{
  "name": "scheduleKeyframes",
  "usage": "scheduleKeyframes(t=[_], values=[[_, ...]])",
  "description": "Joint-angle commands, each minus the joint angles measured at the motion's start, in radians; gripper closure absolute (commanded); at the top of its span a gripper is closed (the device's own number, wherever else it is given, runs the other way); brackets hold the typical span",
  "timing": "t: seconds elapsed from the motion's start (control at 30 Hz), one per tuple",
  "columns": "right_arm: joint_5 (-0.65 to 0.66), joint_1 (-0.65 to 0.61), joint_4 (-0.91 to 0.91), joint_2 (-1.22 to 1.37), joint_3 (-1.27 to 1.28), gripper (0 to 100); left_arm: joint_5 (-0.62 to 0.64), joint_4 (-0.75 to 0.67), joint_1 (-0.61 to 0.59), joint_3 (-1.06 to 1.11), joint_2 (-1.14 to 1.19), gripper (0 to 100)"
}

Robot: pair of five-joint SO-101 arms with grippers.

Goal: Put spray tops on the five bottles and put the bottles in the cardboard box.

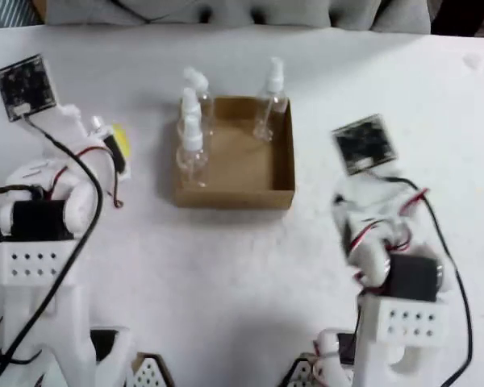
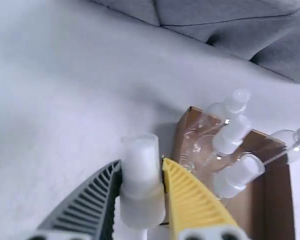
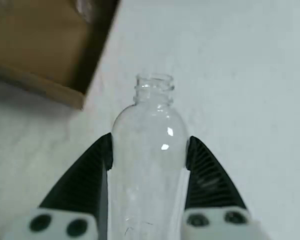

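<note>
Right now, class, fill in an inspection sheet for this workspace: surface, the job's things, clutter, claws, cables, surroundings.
Surface: white table.
Job's things: cardboard box mid-table; four bottles with tops on stand inside it; one open bottle and one spray top are held outside it.
Clutter: nothing seen.
Claws: left claw shut on the spray top, beside the box; right claw shut on the open bottle, near a box corner.
Cables: black cables and red wires on both arms.
Surroundings: grey padded seat past the table's far edge.
</note>
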Motion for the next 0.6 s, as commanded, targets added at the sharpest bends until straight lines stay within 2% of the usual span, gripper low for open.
scheduleKeyframes(t=[0.0,0.17,0.33,0.4,0.57], values=[[-0.009,-0.145,-0.139,-0.073,-0.011,98.1,-0.011,-0.086,-0.11,0.021,-0.035,98],[-0.023,-0.272,-0.343,-0.101,0.005,98.1,-0.008,-0.147,-0.194,0.052,-0.035,98],[-0.361,-0.424,-0.453,-0.104,0.051,98.2,-0.008,-0.144,-0.197,0.052,-0.047,98],[-0.456,-0.456,-0.475,-0.104,0.092,98.2,-0.008,-0.141,-0.196,0.06,-0.082,98],[-0.488,-0.527,-0.618,-0.11,0.244,98.2,-0.008,-0.16,-0.163,0.141,-0.234,98]])
